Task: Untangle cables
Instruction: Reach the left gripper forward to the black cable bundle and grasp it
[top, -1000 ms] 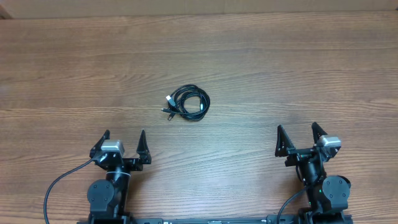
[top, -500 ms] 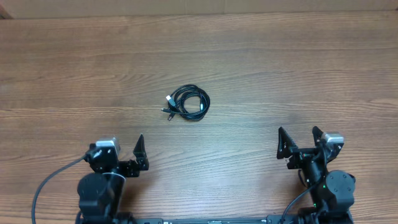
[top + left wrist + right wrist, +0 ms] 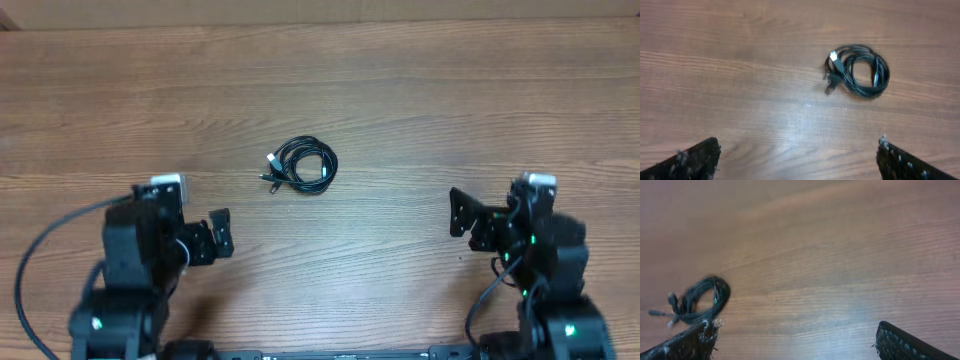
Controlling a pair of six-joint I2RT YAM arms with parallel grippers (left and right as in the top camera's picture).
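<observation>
Overhead: cables [image 3: 300, 166] lie as one small tight coil on the wooden table [image 3: 450, 90], a bit left of centre, plug ends sticking out at the coil's 9 o'clock. Left gripper [image 3: 195, 240] sits at roughly 7 o'clock from the coil, right gripper [image 3: 490, 215] at about 4 o'clock. Both are well apart from it and hold nothing. Jaw width is hard to read here, since the arms hide part of the fingers.

Left wrist: cables [image 3: 857, 70] at 2 o'clock in frame, untouched. One pale plug [image 3: 834, 56] and one dark plug [image 3: 830, 90] show on the coil's 9 o'clock side. The fingers [image 3: 695, 160] sit in the two bottom corners, so the left gripper [image 3: 799, 144] is spread wide, with nothing between them but bare wood.

Right wrist: blurry. Cables [image 3: 702, 300] at 9 o'clock in frame, just above the left-hand finger tip. The fingers [image 3: 910, 342] are in the bottom corners again, so the right gripper [image 3: 799, 326] is also wide and empty.

Risks, as a judgement:
- The cords are thin and flat on the wood, so a pinch may scrape the table or miss.
- Loops are packed close, so a grab could catch several strands and drag the whole bundle or tighten it.
- Plugs could snag inside a loop when pulled.
- Two arms closing on one small coil could bump each other.
</observation>
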